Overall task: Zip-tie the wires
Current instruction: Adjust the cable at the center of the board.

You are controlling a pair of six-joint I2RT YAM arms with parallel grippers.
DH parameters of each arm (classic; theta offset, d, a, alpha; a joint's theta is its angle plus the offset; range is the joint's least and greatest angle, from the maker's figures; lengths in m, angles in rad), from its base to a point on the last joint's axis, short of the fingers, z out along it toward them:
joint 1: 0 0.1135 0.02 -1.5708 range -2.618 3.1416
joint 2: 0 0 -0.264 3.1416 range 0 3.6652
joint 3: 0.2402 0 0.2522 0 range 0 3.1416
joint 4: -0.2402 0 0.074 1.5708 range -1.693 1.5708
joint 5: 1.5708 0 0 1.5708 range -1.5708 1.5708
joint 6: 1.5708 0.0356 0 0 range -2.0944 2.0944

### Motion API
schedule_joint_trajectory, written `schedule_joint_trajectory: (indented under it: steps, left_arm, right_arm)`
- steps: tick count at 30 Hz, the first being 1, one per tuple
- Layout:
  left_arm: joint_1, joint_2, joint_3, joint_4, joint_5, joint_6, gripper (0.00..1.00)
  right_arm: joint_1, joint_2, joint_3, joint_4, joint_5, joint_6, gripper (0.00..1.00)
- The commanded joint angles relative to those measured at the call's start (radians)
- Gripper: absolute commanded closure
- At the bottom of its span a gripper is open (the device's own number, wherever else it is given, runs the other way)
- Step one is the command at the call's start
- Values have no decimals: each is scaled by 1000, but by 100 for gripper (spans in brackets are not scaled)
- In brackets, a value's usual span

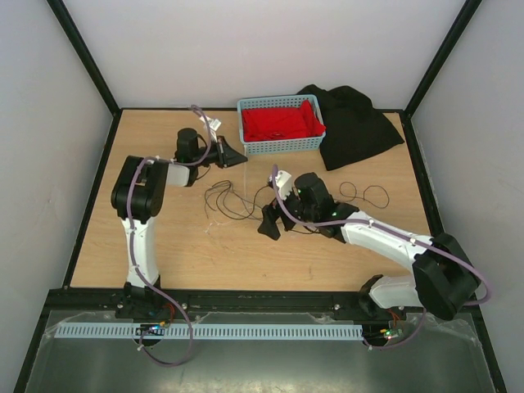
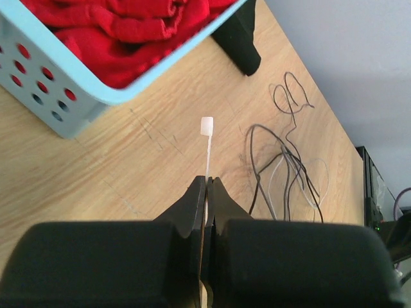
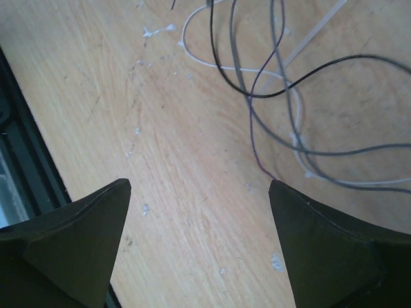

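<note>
While the left gripper [image 2: 207, 183] clamps the white zip tie [image 2: 207, 127] just beside the blue basket [image 2: 87, 109], its square head sticking out past the fingertips, the right gripper [image 3: 199, 186] hangs spread wide and empty near the tangled wires [image 2: 287, 160] on the wooden table [image 3: 160, 128].

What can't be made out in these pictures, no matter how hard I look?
Left wrist view: the lower length of the zip tie, hidden between the shut fingers of the left end effector.
Right wrist view: the far loops of the wires, cut off by the top and right edges.
Top view: the bottom of the blue basket, covered by the red cloth.
</note>
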Motion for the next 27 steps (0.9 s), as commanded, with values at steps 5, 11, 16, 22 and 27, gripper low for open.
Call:
schedule_joint_trajectory:
  steps: [5,11,16,22,27]
  left_arm:
    - [-25,-69,-98,35,-3,48,100]
    - [-37,-90,-151,35,-15,53,100]
    - [-46,-97,-170,35,-5,53,100]
    - [-46,-100,-171,35,11,55,100]
    - [-46,-105,-170,33,23,56,100]
  right_arm:
    - [14,27,-137,207,-133,219,1]
    - [68,120,-158,267,-122,271,1]
    - [82,168,-162,254,-125,288,2]
    - [82,243,-152,242,-114,285,2]
    - [82,313,-95,222,-58,244,2]
